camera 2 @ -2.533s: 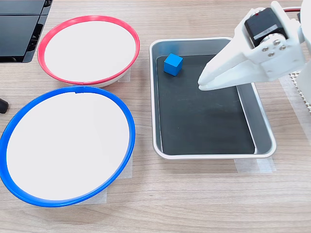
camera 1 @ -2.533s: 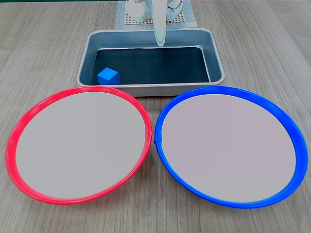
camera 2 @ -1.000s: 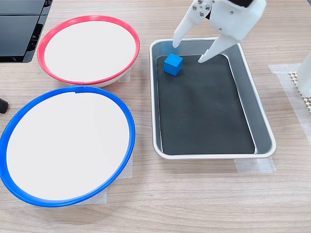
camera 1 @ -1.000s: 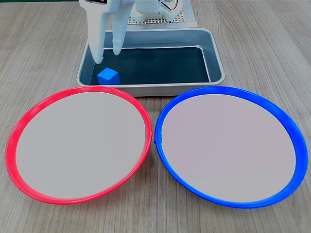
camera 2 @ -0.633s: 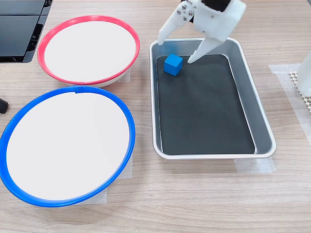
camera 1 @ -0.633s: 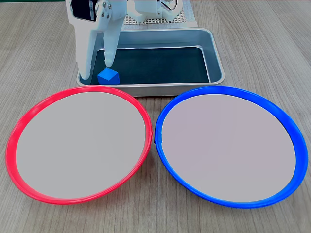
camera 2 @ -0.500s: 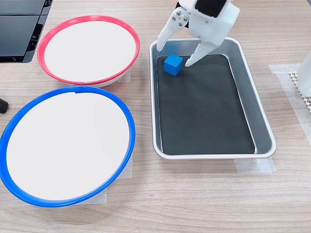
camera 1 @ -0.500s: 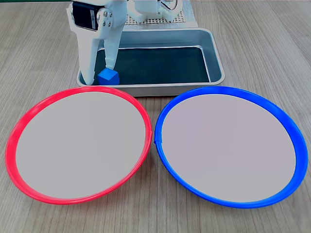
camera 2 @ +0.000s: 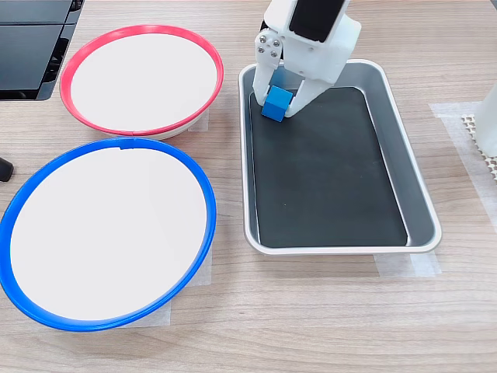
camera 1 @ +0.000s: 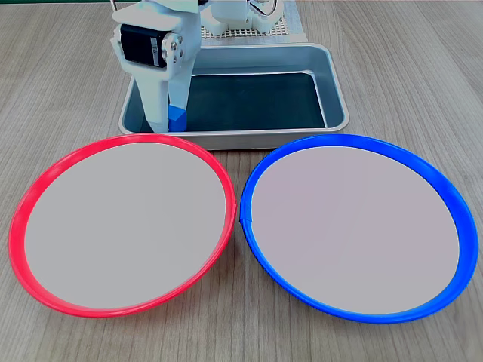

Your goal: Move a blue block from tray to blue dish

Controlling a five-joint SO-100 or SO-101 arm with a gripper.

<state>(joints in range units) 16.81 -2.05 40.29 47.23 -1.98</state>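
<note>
Fingers [camera 2: 289, 103] seemingly pinch one blue block [camera 2: 275, 105] in one tray [camera 2: 419, 203].

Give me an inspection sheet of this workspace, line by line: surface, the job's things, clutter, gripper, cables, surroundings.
Surface: wooden table, pale grain; clear tape patches by the tray and under the dishes.
Blue block: in the tray's corner nearest the red dish, between the gripper's fingers.
Tray: silver, dark floor, holding only the block.
Blue dish: nothing in it.
Red dish: nothing in it; beside the blue dish.
Clutter: a small black object at the second exterior view's left edge.
Gripper: white, down in the tray, jaws closed against the block's sides.
Cables: a thin loop at the first exterior view's top edge.
Surroundings: dark panel at the second exterior view's top left; white mesh mat at the second exterior view's right edge.
</note>
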